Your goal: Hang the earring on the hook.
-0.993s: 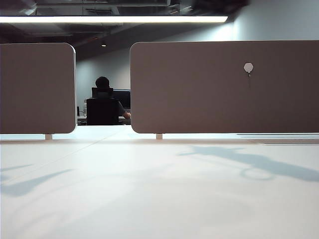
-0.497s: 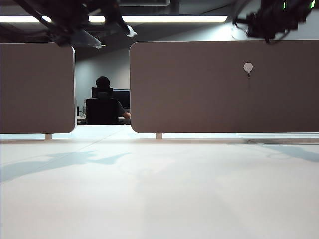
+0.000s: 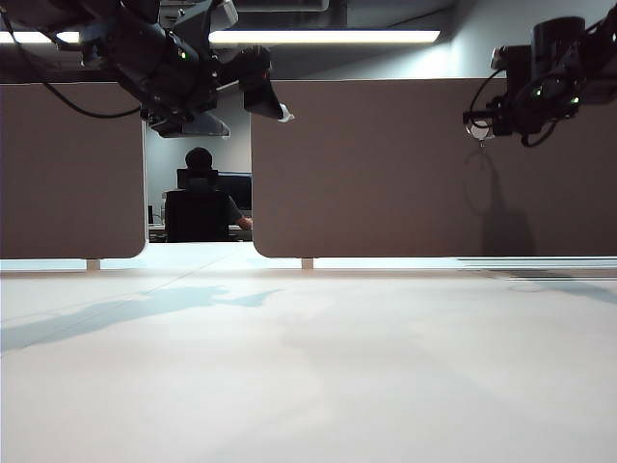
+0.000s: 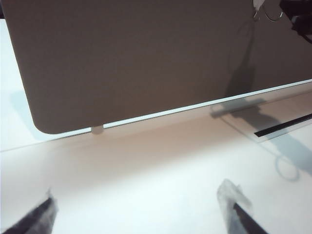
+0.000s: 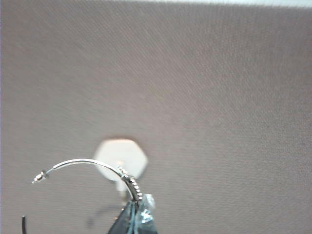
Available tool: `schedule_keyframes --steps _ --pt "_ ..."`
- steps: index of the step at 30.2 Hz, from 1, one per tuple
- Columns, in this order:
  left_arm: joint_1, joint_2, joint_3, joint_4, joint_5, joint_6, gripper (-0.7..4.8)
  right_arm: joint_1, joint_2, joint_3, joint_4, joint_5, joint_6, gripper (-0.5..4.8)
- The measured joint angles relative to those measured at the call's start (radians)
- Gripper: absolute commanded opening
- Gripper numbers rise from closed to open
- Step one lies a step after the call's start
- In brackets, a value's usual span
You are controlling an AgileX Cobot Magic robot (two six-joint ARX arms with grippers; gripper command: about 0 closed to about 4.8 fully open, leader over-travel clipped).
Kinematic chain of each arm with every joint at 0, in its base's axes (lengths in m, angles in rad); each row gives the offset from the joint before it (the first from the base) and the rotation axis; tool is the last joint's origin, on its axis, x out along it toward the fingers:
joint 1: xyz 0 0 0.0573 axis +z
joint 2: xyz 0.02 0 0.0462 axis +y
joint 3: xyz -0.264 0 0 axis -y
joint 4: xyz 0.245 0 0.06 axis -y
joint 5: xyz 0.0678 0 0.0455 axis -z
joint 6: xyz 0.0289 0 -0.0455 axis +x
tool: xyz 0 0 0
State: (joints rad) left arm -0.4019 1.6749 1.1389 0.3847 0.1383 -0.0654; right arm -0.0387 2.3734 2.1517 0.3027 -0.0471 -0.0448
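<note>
Two claws hang high over the pale worktop [image 3: 308, 367]. Nearer, the left claw [image 3: 253, 92] stands apart, empty. Farther, at the brown fabric panel [image 5: 219, 73], the right claw [image 5: 132, 219] is clamped on the thin silver wire hoop earring [image 5: 92, 163], just before the small white hexagonal hook [image 5: 121, 158]. Approach seems nearly finished; next, the wire likely needs threading over the peg.

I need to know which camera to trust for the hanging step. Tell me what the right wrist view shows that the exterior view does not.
Right wrist view only: the hook close up, white and hexagonal, with the earring arching across it, pinched in the shut right hand.

Exterior view only: the open left hand held high on the left, the table, and a seated person beyond the panels.

Both: the right hand up at the brown panel.
</note>
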Motion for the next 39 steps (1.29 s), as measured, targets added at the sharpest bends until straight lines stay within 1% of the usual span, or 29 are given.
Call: schedule_keyframes --steps 5,9,14,30,31,35,36,39 --pt "0.0 0.003 0.001 0.008 0.0 0.001 4.79 -0.012 0.082 0.1 -0.033 -0.002 -0.02 -0.06" --pt "0.0 0.007 0.002 0.008 0.0 0.001 4.79 -0.018 0.098 0.105 -0.042 -0.01 -0.057 -0.06" --pt "0.0 0.006 0.002 0.008 0.0 0.001 4.79 -0.017 0.114 0.106 -0.063 -0.062 -0.119 -0.06" --pt "0.0 0.006 0.002 0.005 0.002 0.001 4.79 -0.007 0.121 0.106 -0.047 -0.059 -0.211 -0.04" --pt "0.0 0.006 0.003 0.0 0.007 0.001 4.79 -0.007 0.121 0.106 -0.048 -0.059 -0.211 0.03" --pt "0.0 0.006 0.003 -0.008 0.012 0.001 4.79 -0.007 0.121 0.106 -0.056 -0.063 -0.216 1.32" --pt "0.0 0.006 0.003 -0.008 0.012 0.001 4.79 -0.006 0.122 0.106 -0.061 -0.064 -0.215 1.4" --pt "0.0 0.006 0.003 -0.016 0.012 0.001 4.79 -0.004 0.126 0.106 -0.071 -0.07 -0.215 1.41"
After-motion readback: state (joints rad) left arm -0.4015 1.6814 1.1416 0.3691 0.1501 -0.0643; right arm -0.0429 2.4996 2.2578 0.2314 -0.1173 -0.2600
